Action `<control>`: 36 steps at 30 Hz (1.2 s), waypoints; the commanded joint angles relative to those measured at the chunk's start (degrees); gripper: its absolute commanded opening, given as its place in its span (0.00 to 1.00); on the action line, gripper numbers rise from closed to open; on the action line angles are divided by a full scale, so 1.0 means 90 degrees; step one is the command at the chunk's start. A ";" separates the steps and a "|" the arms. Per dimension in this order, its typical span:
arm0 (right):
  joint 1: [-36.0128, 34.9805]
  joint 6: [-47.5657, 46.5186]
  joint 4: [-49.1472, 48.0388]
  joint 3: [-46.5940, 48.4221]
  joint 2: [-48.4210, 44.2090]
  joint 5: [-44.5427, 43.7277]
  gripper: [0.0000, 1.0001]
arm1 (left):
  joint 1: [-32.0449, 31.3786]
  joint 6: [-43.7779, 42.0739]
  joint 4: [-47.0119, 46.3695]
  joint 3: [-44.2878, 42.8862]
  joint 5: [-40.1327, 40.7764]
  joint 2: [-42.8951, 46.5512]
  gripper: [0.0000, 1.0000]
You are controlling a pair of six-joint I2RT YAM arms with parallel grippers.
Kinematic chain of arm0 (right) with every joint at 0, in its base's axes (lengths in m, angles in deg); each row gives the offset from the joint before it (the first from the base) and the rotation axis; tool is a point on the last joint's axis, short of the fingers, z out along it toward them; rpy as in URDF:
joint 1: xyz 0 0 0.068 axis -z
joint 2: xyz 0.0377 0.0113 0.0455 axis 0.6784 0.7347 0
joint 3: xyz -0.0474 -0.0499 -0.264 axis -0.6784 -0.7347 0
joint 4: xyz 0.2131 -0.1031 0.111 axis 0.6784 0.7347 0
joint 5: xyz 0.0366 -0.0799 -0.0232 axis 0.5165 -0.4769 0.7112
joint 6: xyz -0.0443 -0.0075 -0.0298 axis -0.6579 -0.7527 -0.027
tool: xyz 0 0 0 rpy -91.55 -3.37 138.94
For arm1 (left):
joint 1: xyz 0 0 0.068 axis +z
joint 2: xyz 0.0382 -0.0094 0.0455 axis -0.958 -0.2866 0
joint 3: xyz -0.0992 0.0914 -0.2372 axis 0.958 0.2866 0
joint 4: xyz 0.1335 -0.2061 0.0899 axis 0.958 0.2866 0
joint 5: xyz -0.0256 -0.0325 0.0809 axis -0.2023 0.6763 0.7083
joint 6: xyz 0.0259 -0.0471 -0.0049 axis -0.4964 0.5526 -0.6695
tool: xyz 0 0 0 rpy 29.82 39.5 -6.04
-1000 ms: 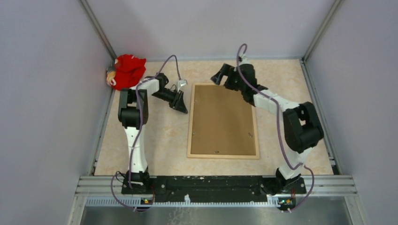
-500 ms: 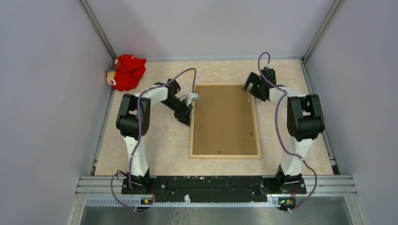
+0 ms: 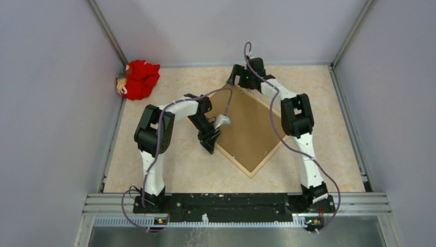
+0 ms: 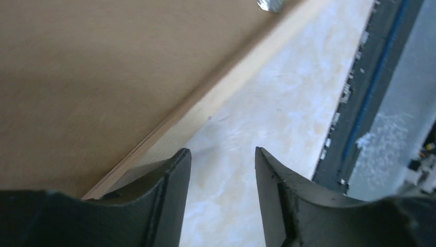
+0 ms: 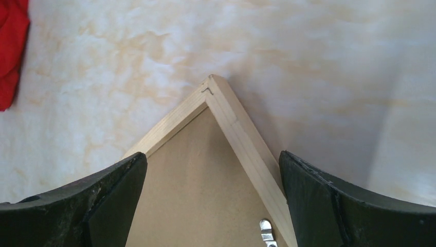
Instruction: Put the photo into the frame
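1. The frame point(image 3: 235, 162) lay flat on the table point(image 3: 175, 164), in the middle, between the two arms.
2. It was turned like a diamond. One corner pointed far and one corner pointed near.
3. Its back faced up, so the brown board point(image 3: 249, 126) inside the light wood rim showed.
4. The left gripper point(image 3: 210, 141) was low at the frame's left side, right by the wood rim.
5. In the left wrist view, the left gripper point(image 4: 222, 152) had its fingers partly apart. Only bare table showed in the gap, and it pinched nothing.
6. In that view, the wood rim point(image 4: 205, 108) ran just past the left finger. I could not tell if the finger touched it.
7. The right gripper point(image 3: 234, 77) was at the frame's far corner.
8. In the right wrist view, the right gripper point(image 5: 211, 155) had its fingers spread wide. The frame's corner point(image 5: 211, 82) sat between them, and it pinched nothing.
9. A small metal clip point(image 5: 265, 229) sat on the brown board near the rim.
10. A red cloth thing point(image 3: 139, 78) lay in the far left corner, well apart from the frame.
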 commanded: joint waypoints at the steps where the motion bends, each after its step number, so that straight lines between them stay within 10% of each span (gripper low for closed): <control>1: -0.0921 0.0089 0.1350 0.1146 0.0350 0.1251 0.99 | -0.0499 -0.0587 -0.0366 -0.0443 -0.0231 -0.0468 0.66; 5: -0.0716 -0.0138 0.0735 0.0375 -0.0475 0.0853 0.99 | -0.0418 -0.1228 0.0565 -0.0560 -0.0518 -0.0216 0.98; 16: -0.0137 -0.0054 0.0502 -0.1931 -0.3082 -0.0845 0.99 | 0.1366 -0.1433 0.1882 -0.3143 -0.1090 -0.0209 0.98; 26: 0.0517 0.0825 0.1183 -0.6270 -0.6756 -0.1348 0.99 | 0.2455 0.1300 -0.0790 -0.4235 -0.0977 -0.1677 0.73; 36: 0.1467 0.1170 0.1289 -0.8679 -0.8675 -0.1175 0.99 | 0.2454 0.1657 -0.1203 -0.3356 -0.1197 -0.1940 0.40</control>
